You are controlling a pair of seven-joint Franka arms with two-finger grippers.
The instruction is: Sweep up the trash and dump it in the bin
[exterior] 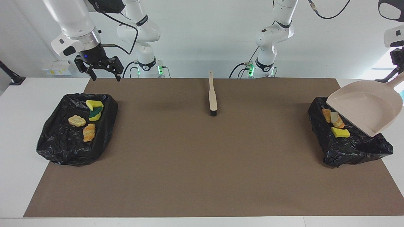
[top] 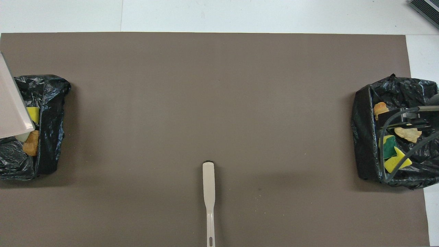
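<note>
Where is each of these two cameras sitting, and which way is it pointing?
Facing view: high across the table, looking at the robots; both arms show, the right gripper open, the left arm holding a dustpan.
Overhead view: high above the robots' end, looking steeply down; only the right gripper, its cables and the dustpan's edge show.
Shared: brush, both black bins, trash.

You cannot see the left gripper (exterior: 398, 64) gripping the dustpan (exterior: 366, 107) handle: the facing view's edge cuts it off, and the overhead view shows only a corner of the pan. The pan hides part of the trash (exterior: 335, 119) in the bin (exterior: 347, 148) beneath it. In the overhead view the right arm's cables cross the other bin (top: 363, 137), whose outer side runs out of view.
</note>
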